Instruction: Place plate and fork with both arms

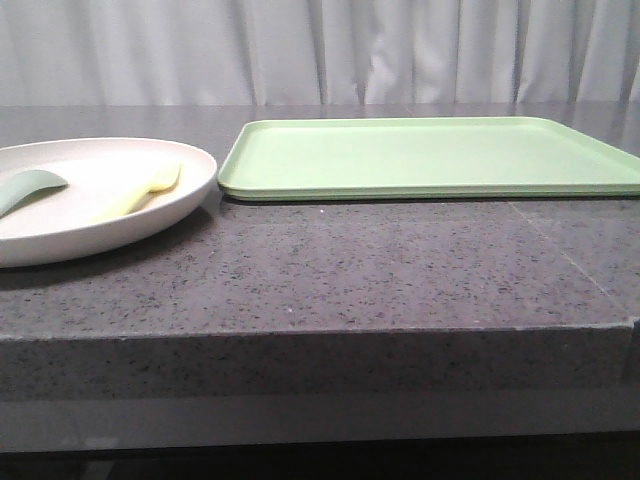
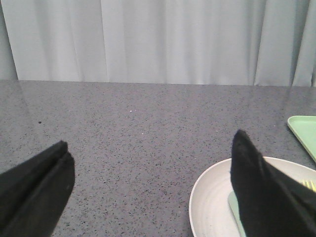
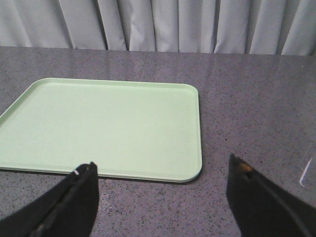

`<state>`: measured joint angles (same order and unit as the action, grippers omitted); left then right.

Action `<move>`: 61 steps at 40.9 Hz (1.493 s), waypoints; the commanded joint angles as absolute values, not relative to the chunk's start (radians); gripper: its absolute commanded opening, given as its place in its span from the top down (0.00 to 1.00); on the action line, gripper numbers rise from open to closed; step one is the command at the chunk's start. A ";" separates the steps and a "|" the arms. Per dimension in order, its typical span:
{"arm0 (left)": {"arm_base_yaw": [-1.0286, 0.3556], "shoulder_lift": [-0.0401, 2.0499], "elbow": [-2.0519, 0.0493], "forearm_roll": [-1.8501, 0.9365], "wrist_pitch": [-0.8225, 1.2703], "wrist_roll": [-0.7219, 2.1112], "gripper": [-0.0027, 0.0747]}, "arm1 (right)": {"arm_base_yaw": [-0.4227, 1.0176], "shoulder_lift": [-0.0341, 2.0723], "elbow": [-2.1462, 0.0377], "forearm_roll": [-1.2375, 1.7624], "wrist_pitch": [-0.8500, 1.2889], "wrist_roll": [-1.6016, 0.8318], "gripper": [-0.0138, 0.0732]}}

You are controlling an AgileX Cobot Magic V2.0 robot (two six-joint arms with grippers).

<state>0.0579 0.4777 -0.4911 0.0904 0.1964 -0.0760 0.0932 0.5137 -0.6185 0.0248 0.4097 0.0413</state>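
step: nothing picked up yet, plate (image 1: 95, 200) with fork (image 1: 145, 192) sitting left of tray (image 1: 430, 157)
left gripper (image 2: 148, 182): spread wide, empty
right gripper (image 3: 163, 197): same, released
next: probably grab plate

The left gripper (image 2: 150, 163) hangs above the grey speckled table (image 2: 133, 128) with its 2 black fingers (image 2: 256, 187) spread wide apart. One finger overlaps the cream-white plate (image 2: 210, 202), where a grey-green utensil (image 2: 233, 207) lies and the yellow tines of the fork (image 2: 309, 184) peek out. A light-green tray (image 2: 303, 129) corner shows beyond the plate, before a pale curtain (image 2: 158, 39).
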 commanded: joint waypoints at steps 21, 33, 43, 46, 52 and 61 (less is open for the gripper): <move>0.058 0.737 -0.676 0.044 0.267 -0.077 0.18 | 0.097 0.525 -0.654 0.026 0.334 0.036 0.18; 0.045 1.060 -0.954 -0.023 0.629 -0.077 0.18 | 0.097 0.525 -0.654 0.026 0.334 0.036 0.18; -0.023 1.234 -1.032 -0.023 0.687 -0.076 0.18 | 0.097 0.525 -0.654 0.026 0.334 0.036 0.18; -0.040 1.271 -1.031 -0.025 0.687 -0.076 0.18 | 0.097 0.525 -0.654 0.026 0.334 0.036 0.18; -0.054 1.339 -1.031 -0.027 0.680 -0.076 0.18 | 0.097 0.525 -0.654 0.026 0.334 0.036 0.18; -0.054 1.413 -1.031 -0.030 0.657 -0.076 0.18 | 0.097 0.525 -0.654 0.026 0.334 0.036 0.18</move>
